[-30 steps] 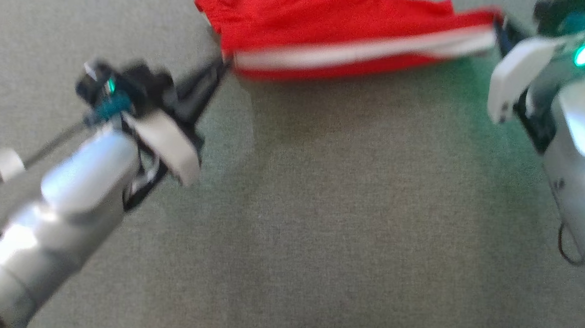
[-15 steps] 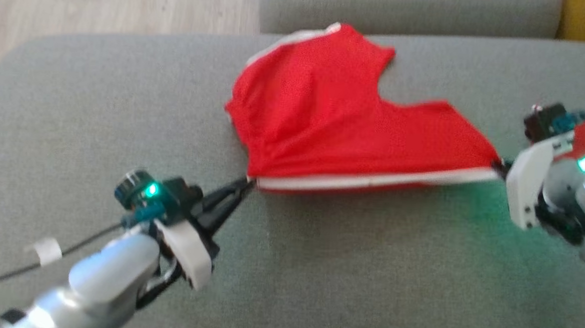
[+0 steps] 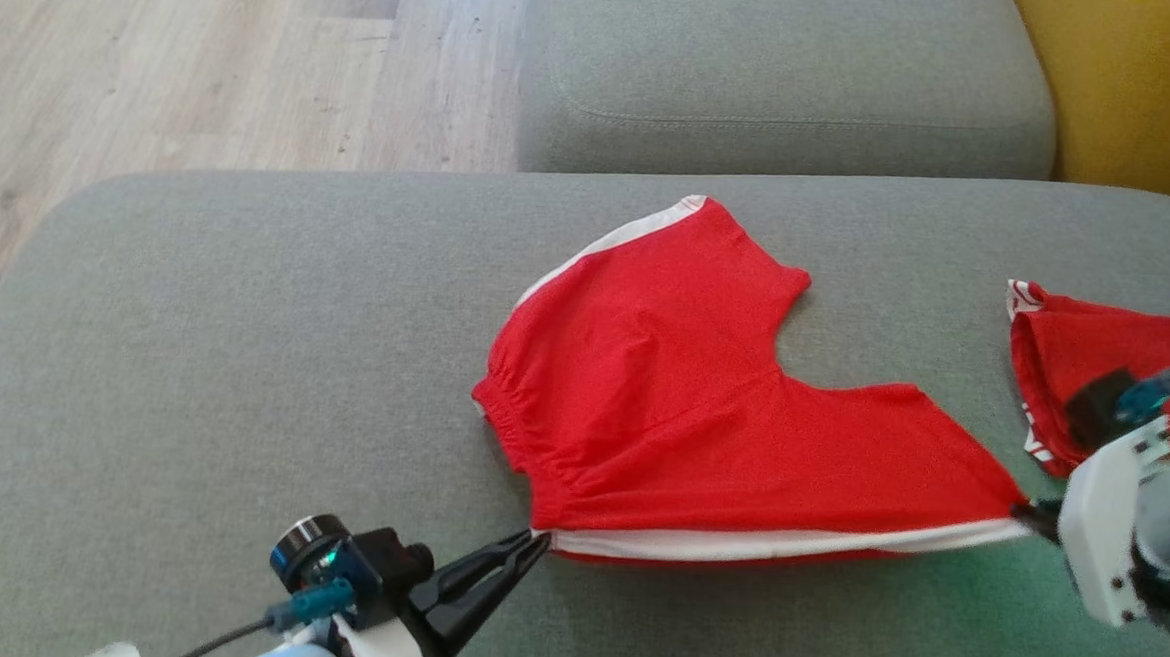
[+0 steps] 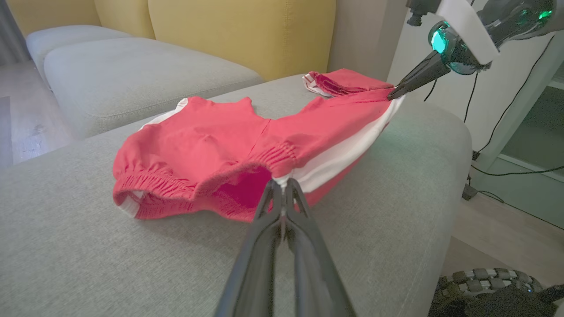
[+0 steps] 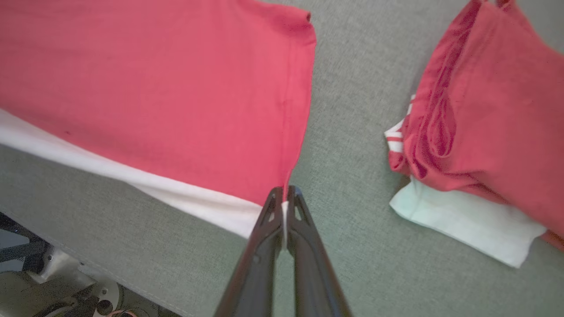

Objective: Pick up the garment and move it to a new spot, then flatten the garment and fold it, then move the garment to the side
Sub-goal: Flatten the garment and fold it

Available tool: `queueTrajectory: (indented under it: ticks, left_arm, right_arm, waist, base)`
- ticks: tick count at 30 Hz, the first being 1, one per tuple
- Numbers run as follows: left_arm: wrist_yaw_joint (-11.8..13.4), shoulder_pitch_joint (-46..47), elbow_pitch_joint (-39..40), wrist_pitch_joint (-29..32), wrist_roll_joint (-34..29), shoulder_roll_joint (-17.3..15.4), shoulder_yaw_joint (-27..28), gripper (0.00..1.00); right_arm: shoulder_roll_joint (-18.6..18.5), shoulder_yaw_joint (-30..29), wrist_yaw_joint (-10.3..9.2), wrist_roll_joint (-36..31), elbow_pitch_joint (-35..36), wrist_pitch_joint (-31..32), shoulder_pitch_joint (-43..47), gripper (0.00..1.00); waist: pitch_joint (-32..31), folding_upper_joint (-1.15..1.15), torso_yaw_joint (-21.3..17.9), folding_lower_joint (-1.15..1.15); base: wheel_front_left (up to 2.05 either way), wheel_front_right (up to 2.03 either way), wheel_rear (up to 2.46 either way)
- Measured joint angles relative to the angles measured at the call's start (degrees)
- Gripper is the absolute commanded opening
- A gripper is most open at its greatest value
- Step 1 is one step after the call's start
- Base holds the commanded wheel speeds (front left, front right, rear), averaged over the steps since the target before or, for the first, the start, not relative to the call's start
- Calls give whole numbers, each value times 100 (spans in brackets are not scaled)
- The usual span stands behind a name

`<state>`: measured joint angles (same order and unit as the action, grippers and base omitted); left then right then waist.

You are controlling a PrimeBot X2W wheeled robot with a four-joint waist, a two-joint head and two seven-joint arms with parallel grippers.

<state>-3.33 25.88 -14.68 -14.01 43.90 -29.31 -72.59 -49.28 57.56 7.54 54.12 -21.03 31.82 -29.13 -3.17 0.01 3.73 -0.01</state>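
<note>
The garment (image 3: 701, 415) is a pair of red shorts with white side stripes, spread on the grey sofa cushion (image 3: 243, 351). My left gripper (image 3: 534, 541) is shut on its waistband corner at the near left. In the left wrist view the closed fingertips of my left gripper (image 4: 282, 187) pinch the elastic waistband of the garment (image 4: 207, 141). My right gripper (image 3: 1026, 510) is shut on the leg hem corner at the near right. The right wrist view has my right gripper (image 5: 284, 196) clamped on the hem of the garment (image 5: 154, 88). The near edge is stretched between both grippers.
A second red and white garment (image 3: 1095, 345) lies bunched at the cushion's right, also as the second garment (image 5: 476, 132) in the right wrist view. Another grey cushion (image 3: 779, 68) sits behind. Wooden floor (image 3: 159, 56) lies far left; a yellow backrest (image 3: 1148, 88) is at the far right.
The head camera has tilted up, so the cushion's far edge now shows. Both grippers have kept their grip, with the garment's near edge stretched between them.
</note>
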Motion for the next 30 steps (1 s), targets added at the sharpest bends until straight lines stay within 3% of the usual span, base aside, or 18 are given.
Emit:
queueTrajectory:
  ticks: [6, 16, 24, 30]
  left_arm:
    - [281, -34, 268, 33, 79, -138, 103, 0]
    - [391, 495, 192, 33, 198, -47, 481, 0]
    - [275, 1120, -401, 142, 208, 382, 600, 0]
    - [75, 1612, -998, 186, 209, 845, 627, 0]
  right_arm:
    - [7, -645, 0, -141, 181, -258, 36, 0]
    - [435, -1591, 0, -795, 42, -450, -609, 0]
    - [739, -1919, 0, -1441, -363, -459, -1472, 0]
    - [806, -1689, 0, -1861, -846, -469, -2114, 0]
  waist:
    - [72, 0, 129, 1]
    - [558, 0, 416, 2]
    - [1206, 0, 819, 2]
    - [1669, 0, 1157, 3]
  base:
    - [0, 0, 0]
    - [0, 0, 0]
    - [0, 0, 0]
    - [0, 0, 0]
